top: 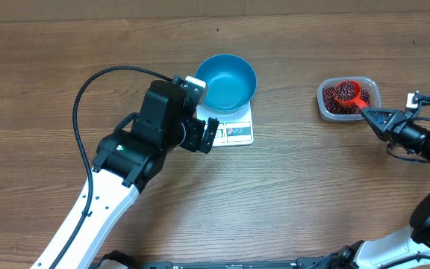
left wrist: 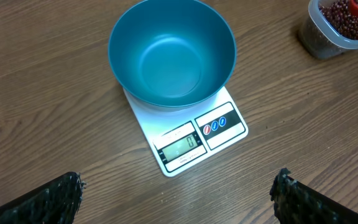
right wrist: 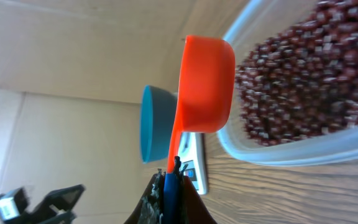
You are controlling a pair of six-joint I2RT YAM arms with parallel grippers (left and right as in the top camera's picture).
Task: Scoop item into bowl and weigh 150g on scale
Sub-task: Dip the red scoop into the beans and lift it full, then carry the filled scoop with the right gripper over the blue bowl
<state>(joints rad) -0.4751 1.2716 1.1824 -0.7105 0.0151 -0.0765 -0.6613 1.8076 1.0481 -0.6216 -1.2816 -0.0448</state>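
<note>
The empty blue bowl (top: 228,81) (left wrist: 171,53) stands on the white scale (top: 237,133) (left wrist: 191,140), whose display reads zero. Just in front of the scale hovers my left gripper (top: 203,137) (left wrist: 179,190), wide open and empty. The dark red beans (top: 336,103) (right wrist: 303,81) lie in a clear plastic tub (top: 374,96) (right wrist: 278,152) at the right. An orange scoop (top: 347,94) (right wrist: 207,84) sits over the tub, its cup at the beans. My right gripper (top: 369,115) (right wrist: 173,171) is shut on the scoop's handle. The right wrist view also catches the bowl (right wrist: 154,124) in the distance.
The left arm's black cable (top: 99,82) loops over the wooden table on the left. In the left wrist view the tub (left wrist: 328,37) shows at the top right corner. Bare wood lies between the scale and the tub.
</note>
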